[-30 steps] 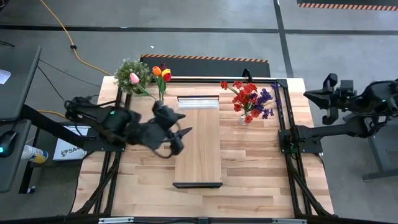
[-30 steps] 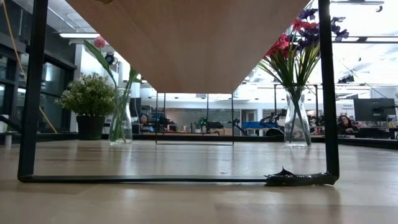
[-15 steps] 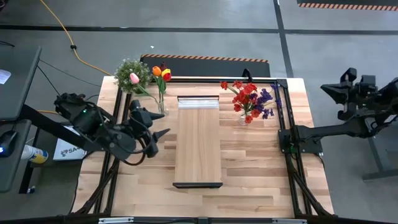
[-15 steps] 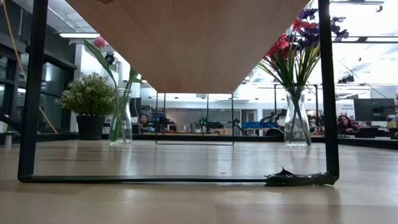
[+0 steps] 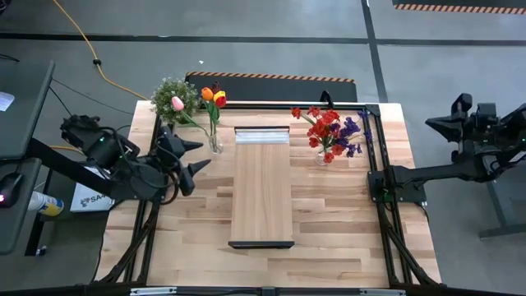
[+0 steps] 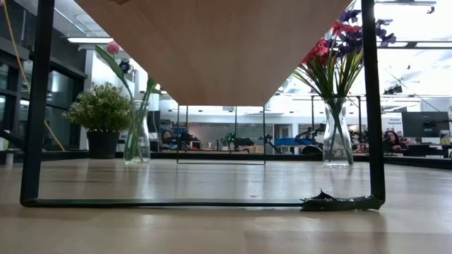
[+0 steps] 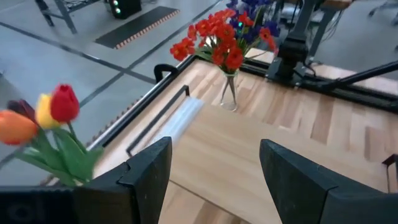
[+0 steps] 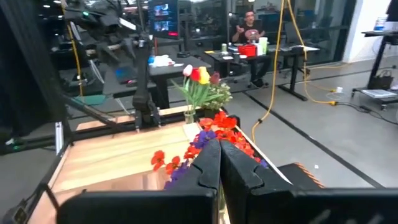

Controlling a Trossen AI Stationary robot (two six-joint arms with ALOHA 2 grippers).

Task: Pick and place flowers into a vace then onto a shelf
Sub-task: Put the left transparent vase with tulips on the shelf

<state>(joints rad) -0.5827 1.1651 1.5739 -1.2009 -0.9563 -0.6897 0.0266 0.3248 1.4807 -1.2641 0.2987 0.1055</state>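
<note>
Beside the tulips [image 5: 211,97], left gripper [image 5: 194,154] jaws spread, right gripper [image 8: 219,163] jaws together off-table.

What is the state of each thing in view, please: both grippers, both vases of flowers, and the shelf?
left gripper: open, empty, beside the tulip vase, over the table's left part
right gripper: shut, empty, parked off the table's right edge
tulip vase: upright on the table, holding tulips
red and purple spray vase: upright on the table, holding flowers
shelf: nothing on it
</note>
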